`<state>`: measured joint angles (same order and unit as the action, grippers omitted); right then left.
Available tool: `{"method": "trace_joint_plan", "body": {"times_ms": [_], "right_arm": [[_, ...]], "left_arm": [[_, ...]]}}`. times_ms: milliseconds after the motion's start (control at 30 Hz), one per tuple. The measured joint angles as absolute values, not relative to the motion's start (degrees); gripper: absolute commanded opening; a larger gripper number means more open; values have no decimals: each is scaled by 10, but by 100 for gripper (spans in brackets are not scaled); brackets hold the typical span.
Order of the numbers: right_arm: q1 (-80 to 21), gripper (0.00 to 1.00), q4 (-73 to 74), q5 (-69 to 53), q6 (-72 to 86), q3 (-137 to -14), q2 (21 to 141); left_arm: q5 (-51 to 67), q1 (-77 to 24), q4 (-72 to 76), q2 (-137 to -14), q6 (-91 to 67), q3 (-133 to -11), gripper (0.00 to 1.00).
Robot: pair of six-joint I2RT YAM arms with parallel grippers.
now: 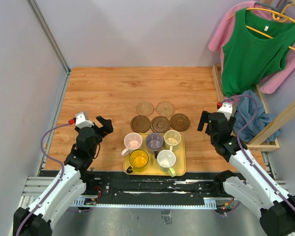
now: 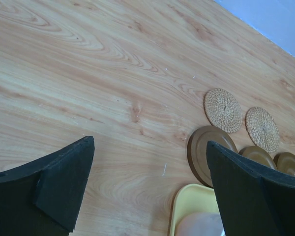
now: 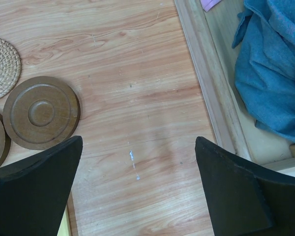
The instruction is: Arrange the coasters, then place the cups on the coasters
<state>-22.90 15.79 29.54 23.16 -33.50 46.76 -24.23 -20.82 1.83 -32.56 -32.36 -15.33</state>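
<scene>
Two tan woven coasters (image 1: 144, 108) (image 1: 165, 108) lie in a row on the wooden table, with three dark brown coasters (image 1: 140, 123) (image 1: 160, 124) (image 1: 180, 122) in a row just in front of them. Several cups stand on a yellow tray (image 1: 155, 173): pink (image 1: 133, 141), purple-grey (image 1: 154, 141), cream (image 1: 172, 138), yellow (image 1: 138, 159) and pale green-white (image 1: 166, 159). My left gripper (image 1: 105, 125) (image 2: 150, 142) hangs open over bare wood left of the tray. My right gripper (image 1: 206, 120) (image 3: 138, 141) hangs open right of the dark coaster (image 3: 41, 112). Both hold nothing.
A low wooden frame rail (image 3: 206, 83) runs along the table's right edge, with a blue cloth (image 3: 275, 73) behind it. Green and pink garments (image 1: 255, 44) hang at the back right. Grey walls close the left and far sides.
</scene>
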Motion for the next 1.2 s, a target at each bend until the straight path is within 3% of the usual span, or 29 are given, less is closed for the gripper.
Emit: {"method": "trace_joint_plan", "body": {"times_ms": [733, 933, 1200], "right_arm": [[-229, 98, 179, 295, 273, -414, 576], [-229, 98, 134, 253, 248, -408, 557], [-229, 99, 84, 237, 223, -390, 507]], "left_arm": [[-243, -208, -3, -370, -324, -182, 100], [-236, -208, -3, -418, -336, -244, 100], [-172, -208, 69, -377, -358, -224, 100]]}}
